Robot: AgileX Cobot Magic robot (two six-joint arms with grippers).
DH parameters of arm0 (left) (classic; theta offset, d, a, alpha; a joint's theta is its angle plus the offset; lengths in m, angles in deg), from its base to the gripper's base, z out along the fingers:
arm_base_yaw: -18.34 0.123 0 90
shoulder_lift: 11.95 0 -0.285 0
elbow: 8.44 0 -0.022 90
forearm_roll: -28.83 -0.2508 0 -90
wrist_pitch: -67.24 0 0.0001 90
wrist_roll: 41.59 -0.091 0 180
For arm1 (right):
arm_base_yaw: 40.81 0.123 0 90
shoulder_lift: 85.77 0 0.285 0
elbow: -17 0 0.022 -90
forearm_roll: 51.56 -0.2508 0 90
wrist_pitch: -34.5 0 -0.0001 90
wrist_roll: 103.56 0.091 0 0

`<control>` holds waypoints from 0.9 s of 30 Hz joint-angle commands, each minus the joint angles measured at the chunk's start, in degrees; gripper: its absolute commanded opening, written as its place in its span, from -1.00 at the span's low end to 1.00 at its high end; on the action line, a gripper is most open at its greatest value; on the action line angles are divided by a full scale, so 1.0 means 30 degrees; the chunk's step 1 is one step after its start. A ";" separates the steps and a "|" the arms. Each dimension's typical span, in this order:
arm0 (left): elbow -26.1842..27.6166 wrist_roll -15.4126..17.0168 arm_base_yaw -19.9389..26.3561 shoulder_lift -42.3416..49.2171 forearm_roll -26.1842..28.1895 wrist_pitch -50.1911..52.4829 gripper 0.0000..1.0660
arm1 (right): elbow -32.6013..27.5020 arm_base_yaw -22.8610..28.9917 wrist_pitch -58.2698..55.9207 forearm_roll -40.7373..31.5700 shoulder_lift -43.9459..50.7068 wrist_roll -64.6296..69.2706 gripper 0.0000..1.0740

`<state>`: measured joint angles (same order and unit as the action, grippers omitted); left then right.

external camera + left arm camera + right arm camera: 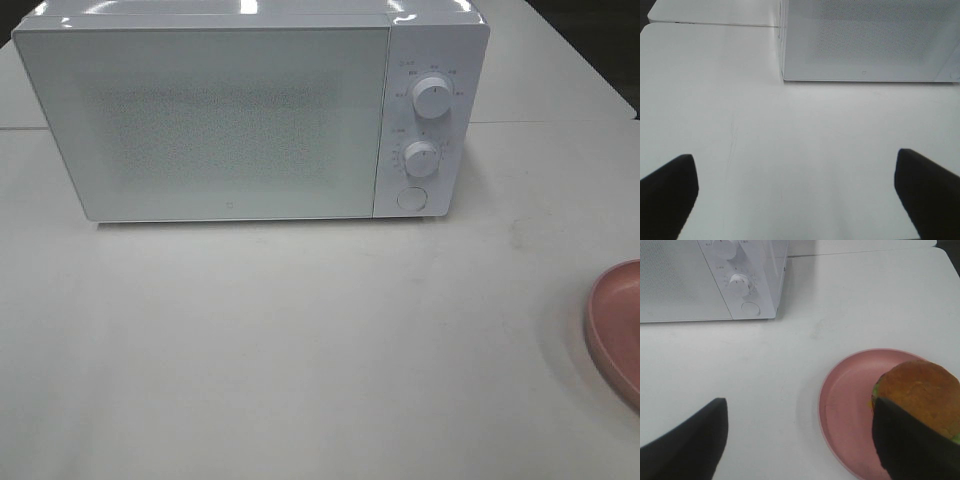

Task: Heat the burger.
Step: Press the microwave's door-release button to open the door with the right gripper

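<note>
Left gripper (797, 192) and right gripper (797, 440) both gape empty, so the task looks barely begun: the burger (920, 390) sits on the plate (845, 405) to the dial side of the microwave (250, 115), whose door (200, 125) is shut, leaving opening, loading, closing and starting undone.

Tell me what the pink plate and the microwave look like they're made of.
Pink plate: likely matte plastic, evenly coloured without glaze shine; ceramic possible. Microwave: smooth white casing, painted metal or plastic; door seemingly glossy glass over fine dotted mesh.
</note>
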<state>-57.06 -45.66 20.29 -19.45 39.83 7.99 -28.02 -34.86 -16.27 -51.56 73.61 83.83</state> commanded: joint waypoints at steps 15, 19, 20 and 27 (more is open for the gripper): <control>-0.0038 0.0000 -0.0019 0.0344 0.0076 0.0134 0.88 | 0.0095 -0.0095 0.5061 0.0000 -0.4756 0.0134 0.40; -0.0038 0.0000 -0.0019 0.0344 0.0076 0.0134 0.88 | 0.0095 -0.0095 0.5940 0.0000 -0.5634 0.0134 0.40; -0.0038 0.0000 -0.0019 0.0344 0.0076 0.0134 0.88 | 0.0095 -0.0095 0.6589 0.0000 -0.6188 0.0134 0.40; -0.0038 0.0000 -0.0019 0.0344 0.0076 0.0134 0.88 | 0.0095 -0.0095 0.8747 0.0000 -0.8365 0.0134 0.40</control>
<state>-57.06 -45.66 20.29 -19.45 39.83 7.93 -28.02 -34.86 8.72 -51.56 48.69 83.83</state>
